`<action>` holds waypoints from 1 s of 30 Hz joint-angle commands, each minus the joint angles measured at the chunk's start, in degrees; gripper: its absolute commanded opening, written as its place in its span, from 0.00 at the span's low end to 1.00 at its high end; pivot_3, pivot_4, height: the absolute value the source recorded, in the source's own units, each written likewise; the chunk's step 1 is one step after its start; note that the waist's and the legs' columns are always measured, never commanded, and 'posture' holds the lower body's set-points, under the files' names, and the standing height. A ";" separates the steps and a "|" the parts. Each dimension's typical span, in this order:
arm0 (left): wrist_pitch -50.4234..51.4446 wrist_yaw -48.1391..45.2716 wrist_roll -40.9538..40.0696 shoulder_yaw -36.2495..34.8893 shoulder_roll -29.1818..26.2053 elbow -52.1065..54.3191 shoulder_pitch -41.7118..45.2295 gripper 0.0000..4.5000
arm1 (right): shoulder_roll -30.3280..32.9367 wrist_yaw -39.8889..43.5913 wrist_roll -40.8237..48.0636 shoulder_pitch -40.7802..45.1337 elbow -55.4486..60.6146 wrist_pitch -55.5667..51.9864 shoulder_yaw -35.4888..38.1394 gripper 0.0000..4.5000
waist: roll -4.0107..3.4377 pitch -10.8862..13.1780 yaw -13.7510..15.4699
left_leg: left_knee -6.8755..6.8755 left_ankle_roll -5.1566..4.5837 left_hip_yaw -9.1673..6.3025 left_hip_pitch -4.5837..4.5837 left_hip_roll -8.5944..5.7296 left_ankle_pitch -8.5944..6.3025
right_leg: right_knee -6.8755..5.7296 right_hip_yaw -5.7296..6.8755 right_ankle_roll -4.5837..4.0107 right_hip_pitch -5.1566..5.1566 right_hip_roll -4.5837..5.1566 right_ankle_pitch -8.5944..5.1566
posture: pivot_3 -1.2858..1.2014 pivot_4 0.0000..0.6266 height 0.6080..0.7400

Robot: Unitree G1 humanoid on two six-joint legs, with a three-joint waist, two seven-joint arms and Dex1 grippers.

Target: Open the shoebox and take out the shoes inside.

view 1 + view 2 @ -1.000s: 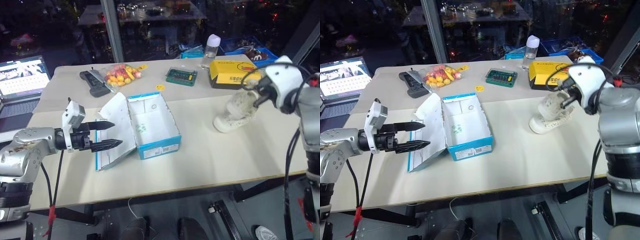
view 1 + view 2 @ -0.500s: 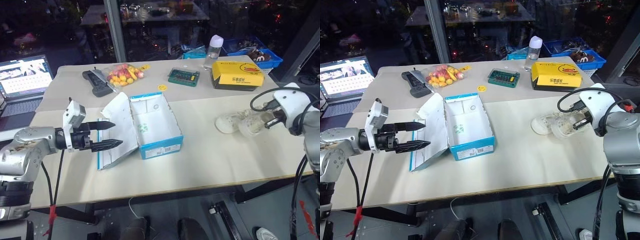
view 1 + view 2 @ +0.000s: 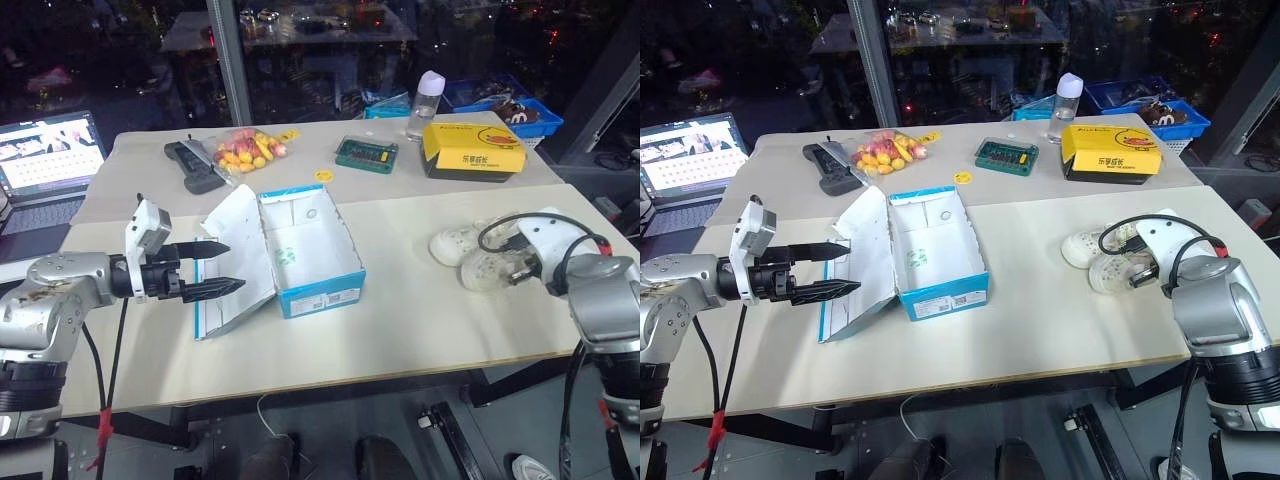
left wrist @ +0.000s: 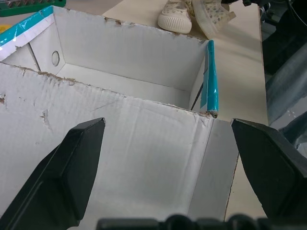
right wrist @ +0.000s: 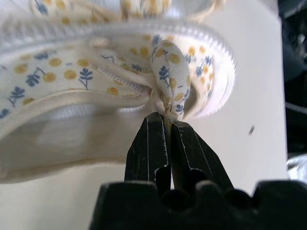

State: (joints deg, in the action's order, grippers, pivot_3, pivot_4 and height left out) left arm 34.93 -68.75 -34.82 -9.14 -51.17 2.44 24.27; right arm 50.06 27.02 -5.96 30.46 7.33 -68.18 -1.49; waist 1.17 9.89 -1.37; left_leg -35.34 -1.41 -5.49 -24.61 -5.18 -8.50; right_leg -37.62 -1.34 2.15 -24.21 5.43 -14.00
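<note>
Left gripper [image 3: 232,266], near edge of the worktop [image 3: 420,320]: the two black fingers [image 3: 210,248] stand wide apart, level, pointing at the inner face of the lid of the shoebox [image 3: 310,248]. Nothing between them; the tips sit just at the flap, contact not certain.

Shoebox, middle of the worktop: open, lid swung out toward the left gripper and propped at a slant, torn white cardboard showing. Blue outer walls, white inside. Interior bare in the left wrist view.

Right gripper [image 5: 169,117], right-hand near side: fingers pressed nearly together, pinching a fold of printed lining at the heel collar of one of the shoes [image 3: 492,268]. That shoe lies on the worktop, tipped on its side. Lining cream with yellow dots and small blue sprigs.

Second shoe [image 3: 458,240] just beside the first, a little farther in, touching or nearly so. Both well apart from the shoebox.

Farther back: yellow box [image 3: 474,148], green case [image 3: 364,152], small yellow disc [image 3: 321,175], bag of yellow and pink pieces [image 3: 243,150], dark remote-like device [image 3: 194,166], a bottle with a pale cap [image 3: 422,103]. Laptop [image 3: 48,160] open at the far left corner. Blue bins [image 3: 505,100] behind the worktop.
</note>
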 commanded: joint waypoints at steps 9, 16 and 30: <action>0.16 1.22 -0.98 -1.84 0.20 2.28 -0.85 1.00 | 3.60 10.76 12.84 10.98 10.60 -2.89 12.36 0.77 | -0.20 0.13 -0.24 | 0.00 -0.01 0.03 -0.03 -0.02 0.00 | 0.01 -0.05 0.02 -0.04 0.00 0.01 | 0.52 0.24 0.98; 1.42 4.35 -2.75 -3.47 1.64 5.96 -4.84 1.00 | 2.59 17.01 24.45 13.27 18.45 -4.47 14.66 0.77 | 0.19 -0.07 -0.28 | 0.00 -0.11 0.05 0.01 0.14 -0.09 | 0.15 0.04 0.00 0.09 -0.07 -0.03 | 0.52 0.24 0.98; 1.50 12.93 -3.83 -8.62 4.12 8.88 -8.15 1.00 | -16.39 -6.52 16.80 2.95 14.80 -0.10 6.40 0.77 | 0.19 -0.07 0.67 | -0.14 -0.12 0.06 -0.05 -0.02 -0.09 | 0.09 -0.13 0.09 0.00 0.19 0.06 | 0.52 0.24 0.98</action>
State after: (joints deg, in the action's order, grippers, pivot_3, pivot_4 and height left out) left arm 37.54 -58.95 -38.34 -15.03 -48.20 9.49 15.95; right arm 35.88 25.10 12.55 33.85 20.42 -70.73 3.04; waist 1.36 9.82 -0.70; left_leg -35.48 -1.54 -5.43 -24.65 -5.20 -8.59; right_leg -37.58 -1.53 2.24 -24.24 5.62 -13.93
